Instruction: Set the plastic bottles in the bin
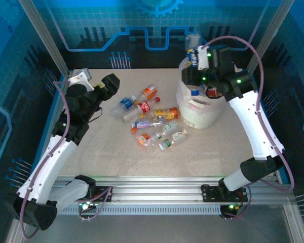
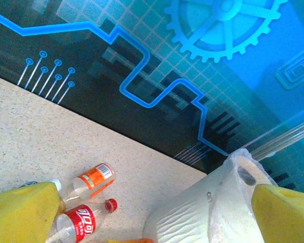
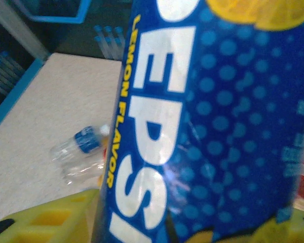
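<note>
Bin: large translucent whitish round plastic bin (image 1: 202, 119), upright at about 2 o'clock on the speckled beige desk (image 1: 91, 147). Inside it lies something red that is too hidden to name.

Right claw (image 1: 195, 57): raised over the bin's left rim, at about 10 o'clock from the bin's middle. It is clamped on a clear plastic bottle with a blue Pepsi lemon label (image 1: 191, 42), which is held aloft and clear of the desk. In the right wrist view that label (image 3: 202, 126) runs top to bottom, with a yellow finger (image 3: 50, 217) at its lower left.

Left claw (image 1: 110, 82): at 10 o'clock on the desk, jaws spread as wide as they go and nothing between them. In the left wrist view its yellow fingers (image 2: 20, 212) sit at the two lower corners, well apart, and the bin wall (image 2: 192, 217) rises between them.

Loose bottles: a scattered cluster of small clear plastic bottles (image 1: 144, 124) lies flat at desk centre, at 9 o'clock from the bin.
- The orange-labelled bottle (image 1: 148, 92) and the red-labelled cola bottle (image 1: 148, 106) are at the far side of the cluster, just beside each other. Both also show in the left wrist view (image 2: 93, 179) (image 2: 81, 223).
- The blue-labelled bottle (image 1: 125, 103) lies nearest the left claw, not touching it.
- The bottles with green caps (image 1: 175, 136) lie at the near side.
</note>
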### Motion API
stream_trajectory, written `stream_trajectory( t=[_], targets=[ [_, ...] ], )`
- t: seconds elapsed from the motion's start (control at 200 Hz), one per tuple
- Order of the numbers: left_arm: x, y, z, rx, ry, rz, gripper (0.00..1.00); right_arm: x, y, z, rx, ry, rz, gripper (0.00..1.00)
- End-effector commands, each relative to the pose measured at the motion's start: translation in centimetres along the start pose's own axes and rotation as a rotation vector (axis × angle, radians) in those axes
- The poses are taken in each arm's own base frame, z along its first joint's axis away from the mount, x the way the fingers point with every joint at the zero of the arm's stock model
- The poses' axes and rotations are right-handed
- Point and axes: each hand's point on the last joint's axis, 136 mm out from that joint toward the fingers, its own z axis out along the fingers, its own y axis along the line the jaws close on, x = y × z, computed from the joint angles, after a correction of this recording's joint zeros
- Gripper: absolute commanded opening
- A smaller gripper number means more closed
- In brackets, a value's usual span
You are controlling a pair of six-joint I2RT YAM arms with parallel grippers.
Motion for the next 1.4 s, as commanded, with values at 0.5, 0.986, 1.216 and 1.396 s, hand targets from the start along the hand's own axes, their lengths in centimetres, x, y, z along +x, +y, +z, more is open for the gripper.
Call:
stream_trajectory(
  t=[0.5, 0.986, 1.216, 1.396],
  targets=[
    [1.1, 2.8, 1.4, -0.095, 0.029, 0.02, 0.99, 1.8, -10.8, 2.1, 0.234, 0.103, 0.097, 0.47],
    [1.4, 3.6, 1.7, -0.115, 0.035, 0.016, 0.99, 4.7, -12.1, 5.6, 0.252, 0.243, 0.076, 0.46],
    [1.6, 3.8, 2.0, -0.12, 0.045, 0.008, 0.99, 6.7, -12.3, 6.6, 0.254, 0.321, 0.064, 0.48],
    [1.8, 4.2, 2.3, -0.128, 0.052, 0.003, 0.99, 7.9, -12.4, 7.3, 0.264, 0.371, 0.044, 0.49]
  ],
)
